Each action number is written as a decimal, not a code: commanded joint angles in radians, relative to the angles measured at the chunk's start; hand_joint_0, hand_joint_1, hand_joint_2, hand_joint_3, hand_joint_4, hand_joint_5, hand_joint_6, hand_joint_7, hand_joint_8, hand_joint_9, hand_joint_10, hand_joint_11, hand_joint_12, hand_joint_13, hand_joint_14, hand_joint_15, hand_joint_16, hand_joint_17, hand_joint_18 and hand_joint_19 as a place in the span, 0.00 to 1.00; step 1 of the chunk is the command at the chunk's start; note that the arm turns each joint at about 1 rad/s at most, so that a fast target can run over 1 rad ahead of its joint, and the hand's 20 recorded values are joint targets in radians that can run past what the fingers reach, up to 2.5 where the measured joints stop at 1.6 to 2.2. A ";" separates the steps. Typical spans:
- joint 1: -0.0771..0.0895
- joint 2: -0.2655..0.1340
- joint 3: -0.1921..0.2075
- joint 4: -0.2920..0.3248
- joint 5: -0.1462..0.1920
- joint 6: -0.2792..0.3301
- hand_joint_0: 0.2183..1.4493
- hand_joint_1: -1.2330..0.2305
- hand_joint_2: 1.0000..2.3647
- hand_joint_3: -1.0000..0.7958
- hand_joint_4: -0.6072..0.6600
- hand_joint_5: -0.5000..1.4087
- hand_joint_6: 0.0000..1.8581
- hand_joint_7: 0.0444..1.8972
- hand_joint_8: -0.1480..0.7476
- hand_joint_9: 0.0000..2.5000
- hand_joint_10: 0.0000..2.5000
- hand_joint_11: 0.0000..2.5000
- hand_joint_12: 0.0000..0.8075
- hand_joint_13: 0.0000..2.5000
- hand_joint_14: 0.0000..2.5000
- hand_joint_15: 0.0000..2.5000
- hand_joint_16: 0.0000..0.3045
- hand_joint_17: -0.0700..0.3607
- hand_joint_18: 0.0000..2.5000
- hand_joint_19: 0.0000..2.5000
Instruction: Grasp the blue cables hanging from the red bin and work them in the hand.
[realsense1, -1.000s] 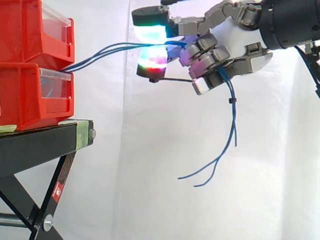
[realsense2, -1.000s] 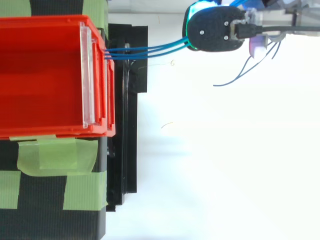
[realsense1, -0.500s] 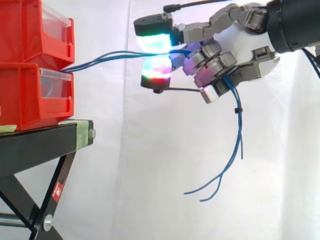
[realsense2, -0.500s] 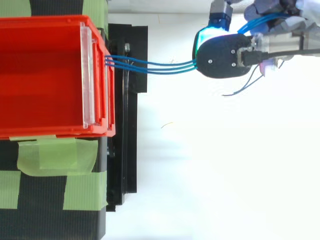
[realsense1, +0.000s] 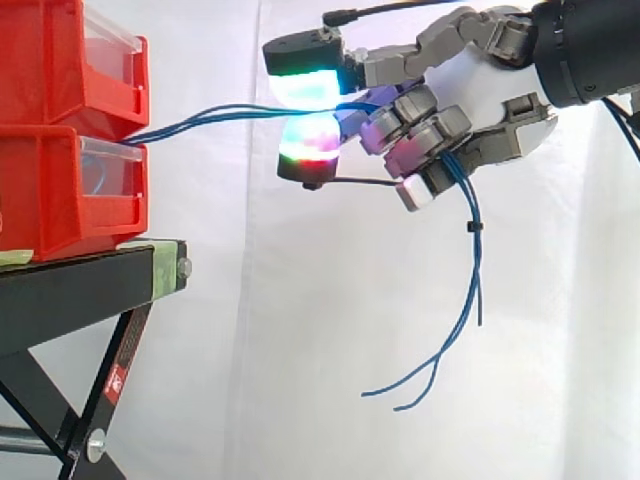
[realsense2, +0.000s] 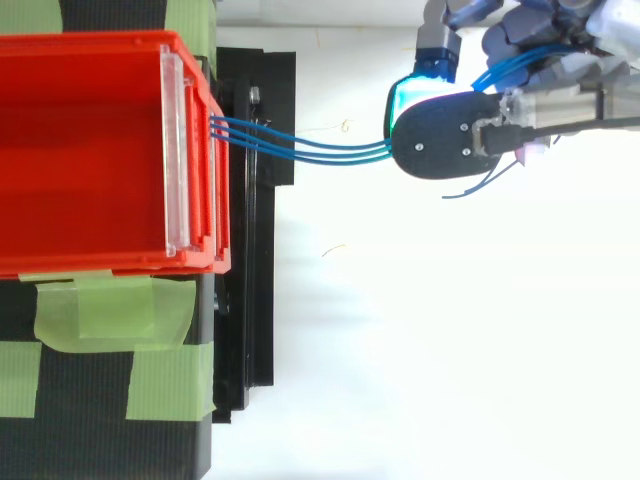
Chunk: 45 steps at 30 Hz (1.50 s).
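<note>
Several thin blue cables (realsense1: 215, 116) (realsense2: 300, 147) run from the gap between the two stacked red bins (realsense1: 70, 130) (realsense2: 90, 150) rightward to my hand (realsense1: 470, 95) (realsense2: 560, 70). The hand's glowing fingertips (realsense1: 305, 85) pinch the strands, and the curled fingers lower down wrap round them. Past the hand the loose cable ends (realsense1: 455, 320) hang down, bound by a small black tie (realsense1: 468, 228). The hand hovers to the right of the bins, apart from them, level with the upper bin.
The bins stand on a black stand (realsense1: 90, 290) with green tape strips (realsense2: 110, 310). A white curtain hangs behind. Open space lies below and right of the hand.
In the top view the hand has shifted toward the picture's lower edge, swinging the cables with it. The hanging ends have swayed slightly left in the last half second.
</note>
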<state>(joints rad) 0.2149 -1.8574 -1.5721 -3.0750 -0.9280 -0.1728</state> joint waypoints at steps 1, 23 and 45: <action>0.000 0.000 0.000 0.001 -0.002 -0.002 0.55 0.38 0.02 0.41 0.65 0.29 0.60 0.58 0.56 0.28 1.00 0.97 0.66 0.43 1.00 0.66 0.19 0.46 0.51 0.29; -0.002 0.000 0.000 0.024 -0.009 -0.011 0.51 0.43 0.00 0.48 0.74 0.29 0.50 0.58 0.64 0.25 1.00 1.00 0.68 0.42 1.00 0.64 0.25 0.56 0.51 0.16; -0.006 0.000 0.000 0.044 -0.011 -0.014 0.47 0.36 0.01 0.27 0.68 0.26 0.52 0.59 0.61 0.22 1.00 1.00 0.67 0.38 1.00 0.69 0.19 0.46 0.44 0.29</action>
<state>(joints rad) 0.2092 -1.8580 -1.5723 -3.0312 -0.9381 -0.1871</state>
